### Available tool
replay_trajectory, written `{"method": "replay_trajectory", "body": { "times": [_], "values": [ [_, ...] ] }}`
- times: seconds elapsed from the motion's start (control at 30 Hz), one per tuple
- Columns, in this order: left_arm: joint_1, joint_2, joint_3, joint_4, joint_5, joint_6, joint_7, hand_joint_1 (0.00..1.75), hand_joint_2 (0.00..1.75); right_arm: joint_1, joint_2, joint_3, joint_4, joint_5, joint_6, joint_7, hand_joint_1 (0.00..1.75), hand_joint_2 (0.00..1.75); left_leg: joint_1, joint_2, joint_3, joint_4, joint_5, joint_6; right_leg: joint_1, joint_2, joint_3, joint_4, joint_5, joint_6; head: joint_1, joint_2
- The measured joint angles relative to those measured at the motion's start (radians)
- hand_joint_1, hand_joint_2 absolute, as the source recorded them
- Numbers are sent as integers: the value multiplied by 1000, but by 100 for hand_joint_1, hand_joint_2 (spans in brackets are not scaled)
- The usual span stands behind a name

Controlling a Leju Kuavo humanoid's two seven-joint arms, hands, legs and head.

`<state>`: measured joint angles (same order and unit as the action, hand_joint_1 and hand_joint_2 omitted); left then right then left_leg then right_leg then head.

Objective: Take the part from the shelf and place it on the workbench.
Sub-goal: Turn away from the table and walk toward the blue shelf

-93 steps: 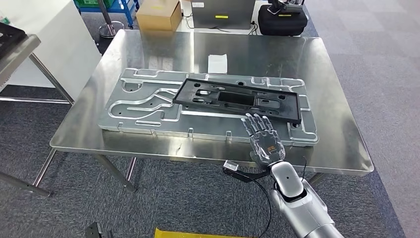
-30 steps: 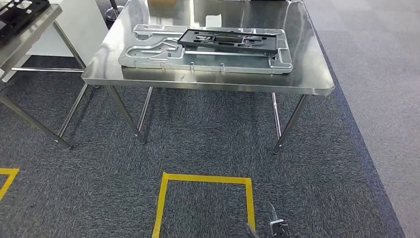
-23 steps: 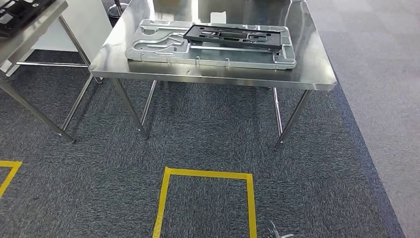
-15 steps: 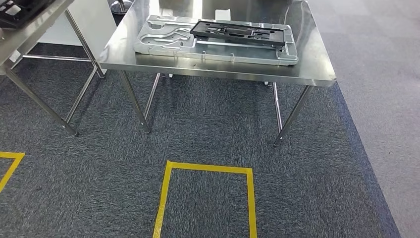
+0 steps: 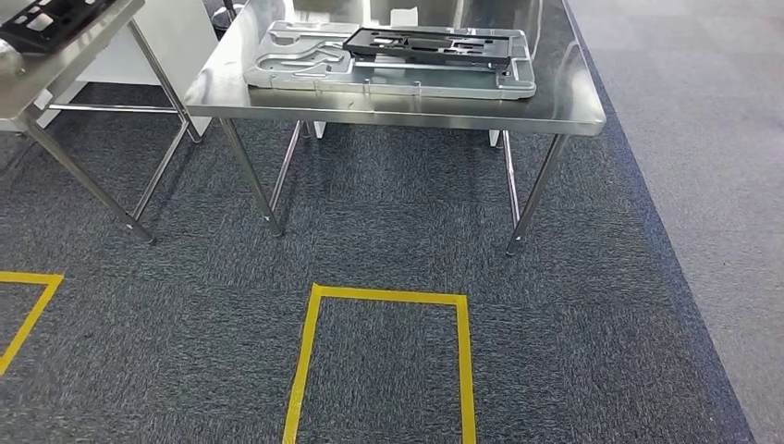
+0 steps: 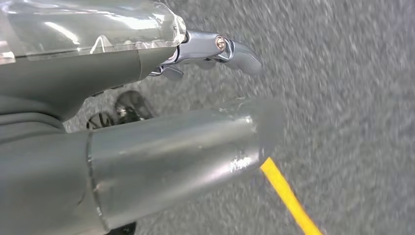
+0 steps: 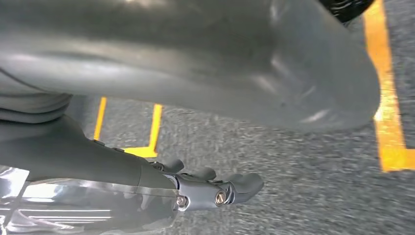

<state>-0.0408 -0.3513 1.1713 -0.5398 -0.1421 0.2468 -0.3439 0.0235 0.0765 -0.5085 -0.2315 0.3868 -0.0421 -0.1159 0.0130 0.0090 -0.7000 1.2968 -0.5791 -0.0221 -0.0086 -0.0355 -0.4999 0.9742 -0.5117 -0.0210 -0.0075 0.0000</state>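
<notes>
the black part (image 5: 434, 43) lies flat on a silver machined plate (image 5: 305, 55) on the steel workbench (image 5: 398, 104), toward the plate's right half and well up at the far side of the head view. its long side runs along the plate, and it sits inside the plate's outline. nothing touches it.

both hands are down near the floor, well apart from the part. the left hand (image 6: 205, 54) hangs over the dark grey carpet (image 5: 388, 222), its thick grey thumb (image 6: 171, 156) stretched out in front of the wrist camera and its darker fingers (image 6: 235, 49) held loosely apart from the thumb; nothing is in it. the right hand (image 7: 210, 188) hangs over the same carpet, thumb (image 7: 220, 63) wide of the fingers (image 7: 244, 183), which curl only slightly, and it too holds nothing. the wrist pictures are blurred, so how far each finger bends is hard to say, but both hands look released.

yellow tape (image 5: 384, 298) marks a rectangle on the carpet in front of the workbench, and a second taped corner (image 5: 32, 296) shows at the left. a strip of yellow tape (image 6: 288, 196) runs past the left thumb, and tape lines (image 7: 386, 98) lie under the right hand.

at the upper left a second steel table (image 5: 65, 65) carries another black part (image 5: 55, 17), partly cut off by the picture edge. a paler grey floor strip (image 5: 703, 111) runs along the right of the carpet.
</notes>
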Motion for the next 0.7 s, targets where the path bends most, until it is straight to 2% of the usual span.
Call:
{"method": "replay_trajectory", "body": {
  "times": [0.03, 0.1, 0.13, 0.17, 0.2, 0.27, 0.3, 0.33, 0.37, 0.4, 0.43, 0.47, 0.5, 0.53, 0.57, 0.63, 0.67, 0.7],
  "values": [
    [1, 0, -1, -2, -5, 5, 1, 0, 0, 0, -1, 0, 2, 5, 1, 8, 0, 0, 0, 1, 22, -8, 21, 2, 2, -6, -11, 7, 3, 1, 0, 0],
    [2, 0, -4, -8, -12, 14, 2, 0, 0, -1, -2, 0, 5, 13, 3, 23, 0, 0, -3, 17, 110, -115, 63, 11, 5, -20, -27, 22, 6, 3, 0, 0],
    [1, 0, -6, -11, -15, 18, 2, 0, 0, -1, -2, 0, 7, 16, 3, 30, 0, 0, -7, 30, 157, -182, 68, 17, 6, -28, -32, 28, 7, 6, 0, 0],
    [0, 0, -10, -13, -16, 21, 2, 0, 0, -2, -2, 0, 8, 18, 3, 36, 0, 0, -10, 41, 188, -234, 64, 23, 9, -36, -35, 33, 9, 10, 0, 0],
    [0, 0, -13, -15, -16, 24, 3, 0, 0, -3, -3, 0, 10, 20, 4, 41, 0, 0, -14, 47, 202, -266, 55, 29, 10, -45, -37, 35, 11, 15, 0, 0],
    [2, -1, -19, -17, -16, 28, 3, 0, 0, -7, -6, 0, 12, 25, 4, 52, 0, 0, -14, 37, 200, -288, 56, 43, 12, -60, -40, 37, 16, 26, 0, 0],
    [4, -1, -22, -17, -16, 31, 4, 0, 0, -10, -9, 0, 12, 29, 4, 57, 0, 0, -12, 30, 197, -294, 62, 51, 11, -54, -43, 42, 11, 32, -1, 0],
    [6, -2, -23, -18, -16, 34, 5, 0, 0, -11, -11, 1, 12, 34, 5, 63, 0, 0, -9, 23, 193, -300, 70, 59, 9, -38, -51, 61, -7, 37, 1, 0],
    [7, -3, -25, -18, -16, 37, 6, 0, 0, -11, -13, 1, 13, 40, 7, 68, 0, 0, -6, 16, 189, -304, 78, 66, 6, -16, -67, 99, -38, 42, 3, 0],
    [7, -4, -26, -18, -16, 38, 7, 0, 0, -11, -14, 2, 15, 46, 9, 74, 0, 0, -7, 9, 181, -304, 85, 70, 2, 8, -90, 154, -76, 47, 5, 0],
    [7, -4, -28, -18, -17, 39, 8, 0, 0, -10, -15, 4, 16, 53, 12, 79, 0, 0, -8, 0, 174, -303, 91, 73, 0, 21, -116, 217, -113, 50, 7, 0],
    [8, -4, -31, -18, -17, 40, 9, 0, 0, -9, -16, 6, 18, 61, 16, 84, 0, 0, -8, -10, 166, -301, 96, 73, -2, 27, -135, 268, -135, 53, 7, 0],
    [9, -5, -33, -18, -17, 41, 11, 0, 0, -9, -17, 8, 19, 69, 19, 88, 0, 0, -9, -21, 160, -300, 101, 72, -4, 29, -140, 291, -138, 55, 7, 0],
    [10, -5, -37, -18, -18, 42, 13, 0, 0, -8, -18, 11, 20, 77, 22, 92, 0, 0, -9, -31, 155, -297, 105, 70, -5, 31, -127, 276, -120, 55, 7, 0],
    [12, -5, -40, -18, -18, 43, 16, 0, 0, -8, -19, 15, 20, 87, 26, 96, 0, 0, -8, -42, 151, -294, 108, 67, -6, 36, -96, 226, -88, 54, 7, 0],
    [13, -7, -48, -18, -19, 44, 21, 0, 0, -6, -20, 26, 22, 107, 34, 107, 0, 0, -9, -60, 143, -286, 112, 61, -7, 67, -22, 91, -34, 48, 7, 0],
    [12, -7, -50, -18, -20, 45, 23, 0, 0, -6, -20, 32, 23, 116, 37, 113, 0, 0, -10, -68, 138, -282, 114, 56, -7, 82, 0, 45, -22, 44, 6, 0],
    [12, -8, -53, -18, -20, 45, 26, 0, 0, -6, -20, 38, 24, 124, 39, 118, 0, 0, -11, -75, 133, -280, 117, 50, -6, 92, 9, 22, -20, 39, 6, 0]
  ]
}}
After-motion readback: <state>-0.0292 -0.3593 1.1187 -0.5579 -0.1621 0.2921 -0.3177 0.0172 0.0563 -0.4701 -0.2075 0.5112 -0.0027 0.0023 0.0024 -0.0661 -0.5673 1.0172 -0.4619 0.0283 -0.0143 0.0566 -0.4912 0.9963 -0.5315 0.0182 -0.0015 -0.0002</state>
